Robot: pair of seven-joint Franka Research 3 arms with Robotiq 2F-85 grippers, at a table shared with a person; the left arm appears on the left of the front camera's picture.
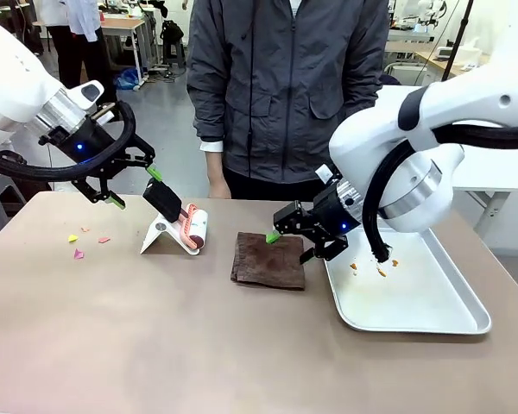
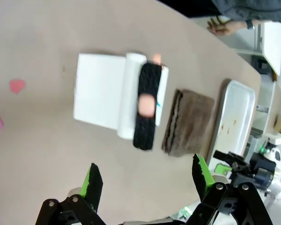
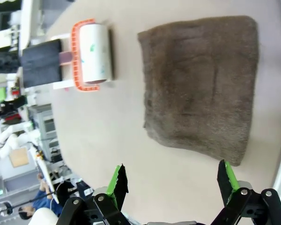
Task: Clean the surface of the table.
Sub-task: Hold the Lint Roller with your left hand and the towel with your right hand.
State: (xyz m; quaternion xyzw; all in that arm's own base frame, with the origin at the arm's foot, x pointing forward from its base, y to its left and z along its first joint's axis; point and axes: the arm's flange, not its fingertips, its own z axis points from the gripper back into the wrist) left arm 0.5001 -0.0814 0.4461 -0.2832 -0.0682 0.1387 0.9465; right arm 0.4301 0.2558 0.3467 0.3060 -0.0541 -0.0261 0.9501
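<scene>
Since our left claw (image 2: 146, 176) and right claw (image 3: 172, 178) are both open and empty, we lower the left one over the roller's black handle (image 2: 144, 131) and pinch its middle.

Hidden behind right arm (image 1: 436, 164): far corner of tray (image 1: 427, 302). Too small to identify: orange bits (image 1: 382, 272) there. Blurred: lint roller (image 2: 147, 126). Cut by frame edges: table (image 1: 155, 345).

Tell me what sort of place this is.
Likely a robotics lab: a white left arm and right arm reach over a table, with cluttered workbenches behind the person.
</scene>
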